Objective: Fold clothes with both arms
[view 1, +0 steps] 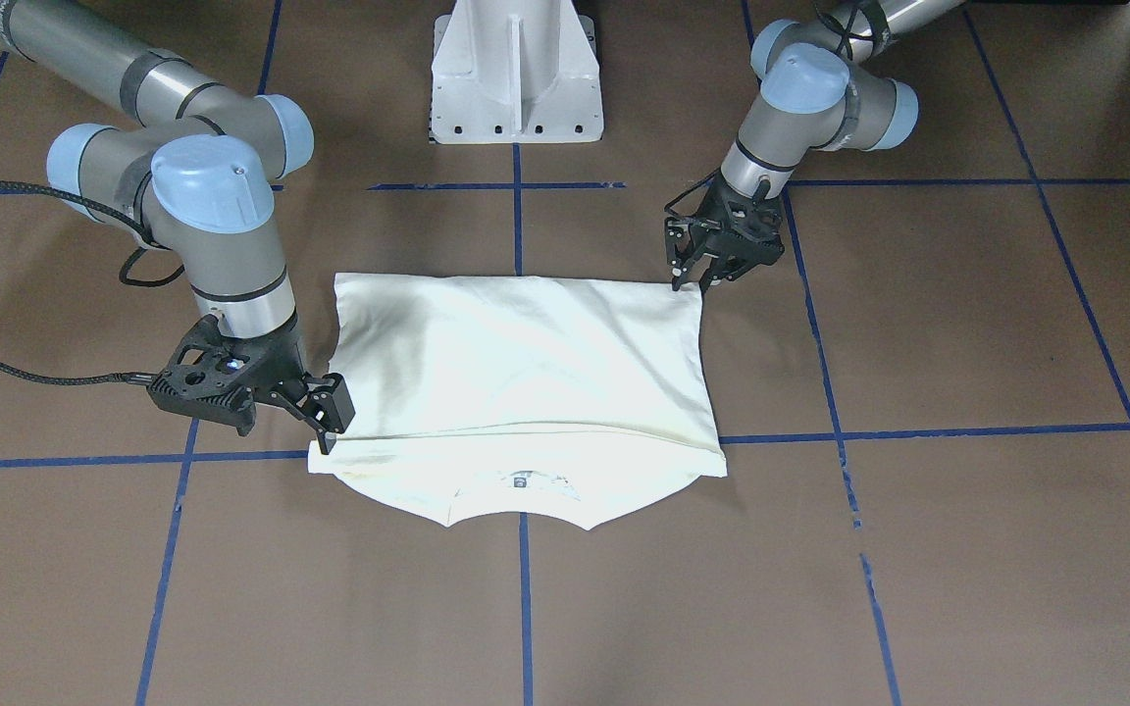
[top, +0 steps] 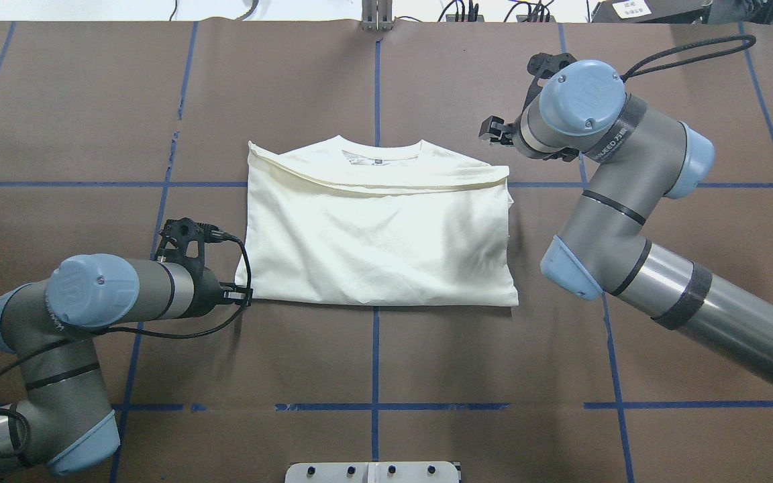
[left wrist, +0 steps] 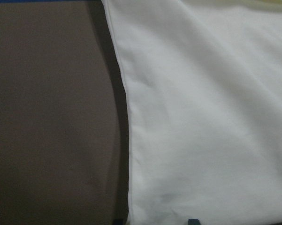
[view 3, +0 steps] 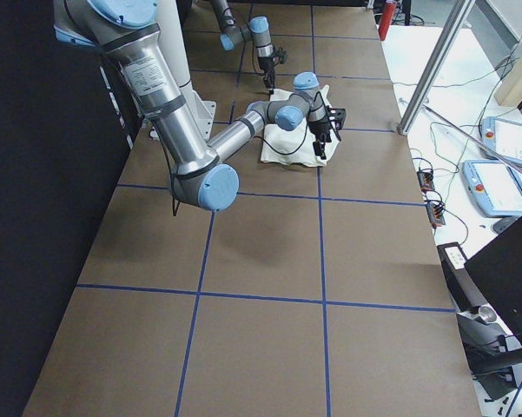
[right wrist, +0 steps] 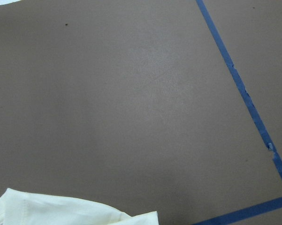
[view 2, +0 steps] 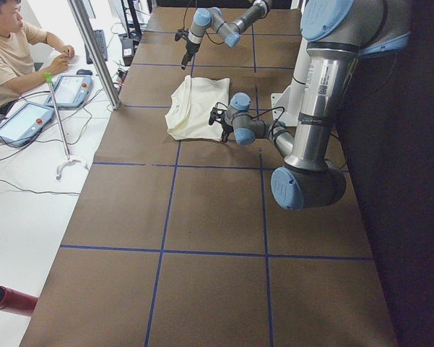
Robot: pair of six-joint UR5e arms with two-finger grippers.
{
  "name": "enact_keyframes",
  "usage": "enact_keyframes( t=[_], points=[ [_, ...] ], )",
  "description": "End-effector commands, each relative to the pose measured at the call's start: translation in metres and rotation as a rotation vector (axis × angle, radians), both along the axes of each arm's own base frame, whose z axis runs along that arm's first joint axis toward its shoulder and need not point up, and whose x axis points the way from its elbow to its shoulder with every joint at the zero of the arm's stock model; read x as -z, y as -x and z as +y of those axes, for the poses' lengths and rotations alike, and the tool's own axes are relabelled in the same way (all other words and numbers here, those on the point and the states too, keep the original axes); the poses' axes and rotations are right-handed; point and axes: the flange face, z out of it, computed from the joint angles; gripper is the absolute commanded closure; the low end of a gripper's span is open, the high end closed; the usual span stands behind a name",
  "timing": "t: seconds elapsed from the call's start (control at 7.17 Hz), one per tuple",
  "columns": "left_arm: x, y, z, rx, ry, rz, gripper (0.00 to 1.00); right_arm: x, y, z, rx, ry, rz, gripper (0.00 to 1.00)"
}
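The cream-white T-shirt [view 1: 526, 373] lies folded flat on the brown table, plain reverse up, its ribbed neck [top: 380, 155] on the side far from the robot. The print is hidden. My left gripper [view 1: 691, 284] is low at the shirt's near left corner [top: 244, 295], jaws apart. The left wrist view shows the shirt's edge [left wrist: 126, 140] running between the fingertips. My right gripper [view 1: 330, 427] hovers at the far right corner by the fold's edge [top: 494, 131], and looks open. The right wrist view shows only a shirt corner [right wrist: 61, 211], ungripped.
The white metal pedestal [view 1: 516, 78] stands at the robot's side of the table. Blue tape lines [view 1: 524, 588] grid the brown surface. In the exterior left view an operator [view 2: 14, 43] sits at a side desk with tablets [view 2: 29, 119], behind a metal pole [view 2: 94, 50].
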Motion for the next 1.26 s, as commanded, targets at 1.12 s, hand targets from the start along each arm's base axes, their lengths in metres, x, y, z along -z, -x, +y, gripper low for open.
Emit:
enact_keyframes(
  t=[1.12],
  points=[
    [0.007,0.026,-0.354,0.226,-0.208,-0.384,1.00,0.008,0.003,0.006,-0.005,-0.004,-0.016,0.00]
  ],
)
